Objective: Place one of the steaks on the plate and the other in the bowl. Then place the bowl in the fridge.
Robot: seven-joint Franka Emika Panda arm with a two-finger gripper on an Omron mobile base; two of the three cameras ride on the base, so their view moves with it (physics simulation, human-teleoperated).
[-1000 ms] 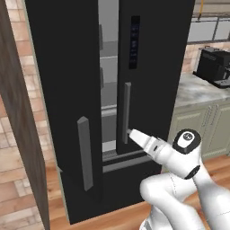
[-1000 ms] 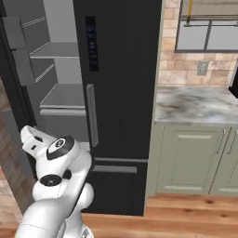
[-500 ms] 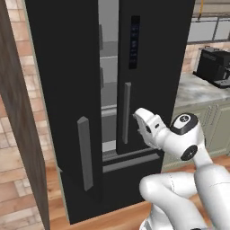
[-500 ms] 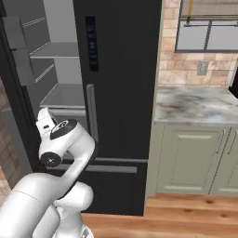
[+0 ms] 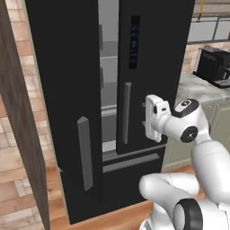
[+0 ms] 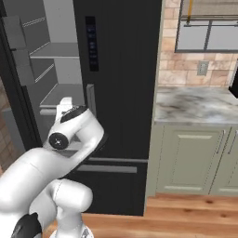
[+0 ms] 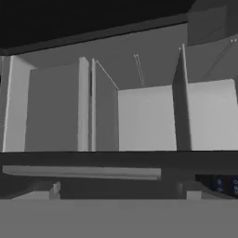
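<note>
1. Step in hand, as judged: the fridge (image 5: 72, 90) stands with its left door swung out, so the fridge step appears to be under way. The arm's hand (image 5: 155, 117) is raised before the door gap.
2. Fingers: spread wide and pinching nothing, to judge by the bare view along the hand into the grey shelves (image 7: 139, 116).
3. The task's things: steaks, plate and bowl cannot be placed from here; whether the bowl is already inside cannot be told.
4. Next move, as judged: grip the right door's handle to go on opening the fridge.
5. Edges: the open door (image 6: 14, 93) bounds the left; the shut right door's handle (image 5: 126, 112) lies just beside the hand.
6. Open room: the bench (image 6: 195, 104) lies well apart to the right.
</note>
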